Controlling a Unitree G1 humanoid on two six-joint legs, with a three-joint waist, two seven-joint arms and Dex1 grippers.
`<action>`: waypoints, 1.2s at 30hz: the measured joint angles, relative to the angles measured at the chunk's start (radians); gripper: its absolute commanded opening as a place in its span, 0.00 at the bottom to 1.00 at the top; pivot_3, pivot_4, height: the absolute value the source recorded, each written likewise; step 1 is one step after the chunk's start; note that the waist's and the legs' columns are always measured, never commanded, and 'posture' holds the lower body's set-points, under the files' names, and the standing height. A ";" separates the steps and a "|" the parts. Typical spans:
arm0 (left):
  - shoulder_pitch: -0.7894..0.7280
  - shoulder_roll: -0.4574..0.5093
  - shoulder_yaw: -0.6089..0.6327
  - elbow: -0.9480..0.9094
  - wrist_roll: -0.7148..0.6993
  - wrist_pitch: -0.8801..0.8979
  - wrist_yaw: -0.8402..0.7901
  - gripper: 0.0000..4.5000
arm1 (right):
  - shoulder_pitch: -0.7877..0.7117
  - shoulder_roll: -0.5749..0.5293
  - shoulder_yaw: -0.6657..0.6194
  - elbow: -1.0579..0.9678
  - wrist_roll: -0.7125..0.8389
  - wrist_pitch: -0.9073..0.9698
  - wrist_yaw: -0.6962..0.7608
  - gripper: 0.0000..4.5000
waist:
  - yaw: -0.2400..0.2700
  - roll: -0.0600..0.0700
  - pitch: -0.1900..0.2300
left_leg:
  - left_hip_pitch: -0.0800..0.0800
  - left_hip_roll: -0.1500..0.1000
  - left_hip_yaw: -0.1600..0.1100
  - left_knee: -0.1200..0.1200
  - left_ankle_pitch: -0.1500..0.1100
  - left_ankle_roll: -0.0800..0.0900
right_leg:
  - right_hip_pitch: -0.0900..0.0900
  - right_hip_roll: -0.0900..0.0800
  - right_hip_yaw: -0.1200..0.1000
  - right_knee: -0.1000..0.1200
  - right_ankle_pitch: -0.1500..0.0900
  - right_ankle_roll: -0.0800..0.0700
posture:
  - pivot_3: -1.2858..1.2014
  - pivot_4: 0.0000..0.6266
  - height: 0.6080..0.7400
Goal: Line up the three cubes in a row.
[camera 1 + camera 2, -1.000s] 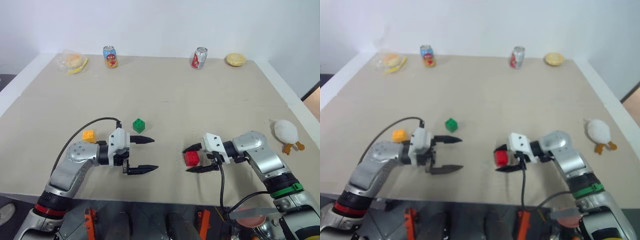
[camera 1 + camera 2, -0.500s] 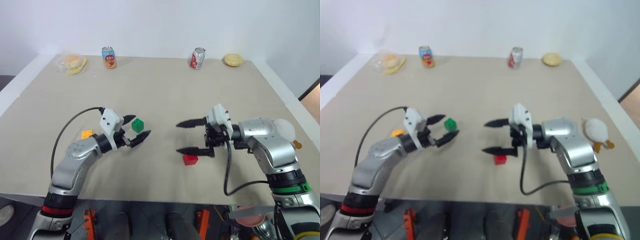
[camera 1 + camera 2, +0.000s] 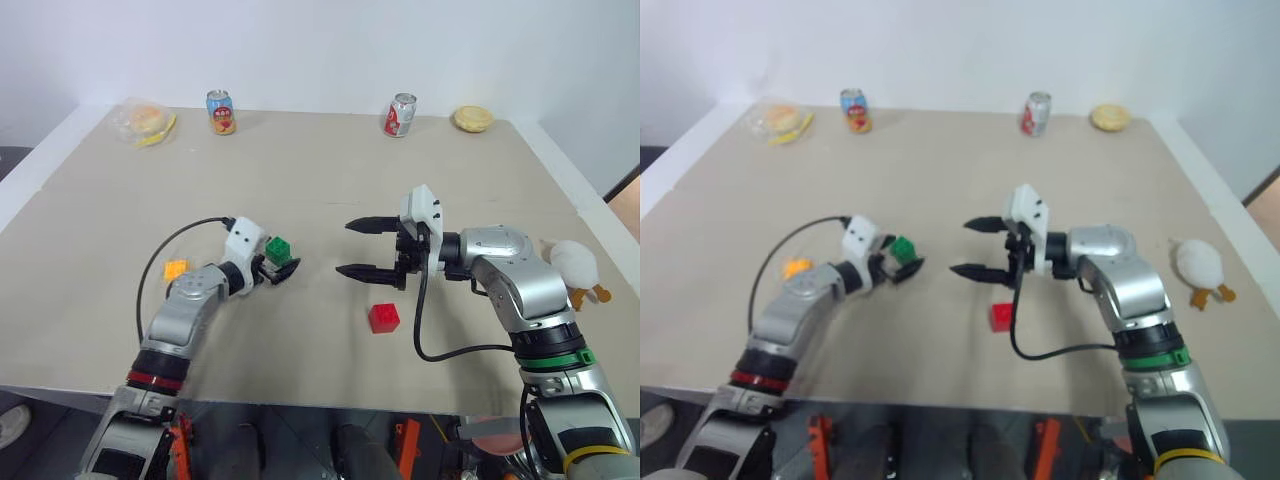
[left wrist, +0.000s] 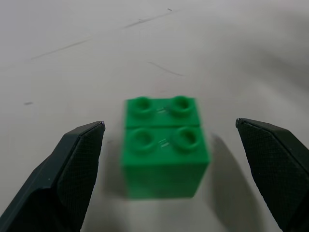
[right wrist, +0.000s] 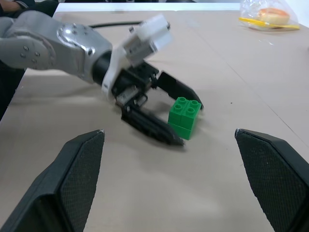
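Note:
The green cube (image 4: 164,145) sits on the table between the spread fingers of my open left gripper (image 3: 276,260), with a gap on each side. The yellow-orange cube (image 3: 176,269) lies to the left of that arm's wrist. The red cube (image 3: 383,317) rests alone on the table near the front. My right gripper (image 3: 345,248) hovers open and empty above and slightly left of the red cube, pointing left toward the green cube (image 5: 184,117).
Two drink cans (image 3: 220,112) (image 3: 399,115) stand along the far edge. A bagged bun (image 3: 146,122) lies at the far left, another bun (image 3: 471,119) at the far right. A white plush duck (image 3: 573,262) lies by the right edge.
My right gripper let go of the red cube, rose and swung left. My left gripper reached forward and now straddles the green cube.

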 measured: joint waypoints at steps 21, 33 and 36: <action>-0.044 -0.009 -0.004 0.098 0.082 -0.070 -0.020 0.31 | 0.009 0.000 -0.004 -0.019 0.011 0.018 -0.039 1.00 | -0.001 0.000 0.000 | 0.000 0.000 0.000 0.000 0.000 0.000 | 0.000 0.000 0.000 0.000 0.001 0.000 | 0.52 0.24 0.97; 0.128 0.131 -0.138 -0.214 -0.032 -0.130 -0.457 0.31 | 0.277 -0.204 -0.097 -0.298 0.126 0.088 0.050 1.00 | 0.000 0.000 0.000 | 0.001 0.000 0.000 0.000 -0.002 -0.003 | 0.000 -0.001 0.000 0.000 -0.005 -0.005 | 0.52 0.24 0.97; 0.144 0.155 -0.170 -0.221 -0.029 -0.155 -0.516 0.31 | 0.326 -0.236 -0.097 -0.317 0.126 0.091 0.058 1.00 | -0.002 0.000 0.000 | 0.001 0.000 0.001 0.002 -0.002 -0.003 | 0.001 -0.001 0.000 0.000 -0.004 -0.005 | 0.52 0.24 0.97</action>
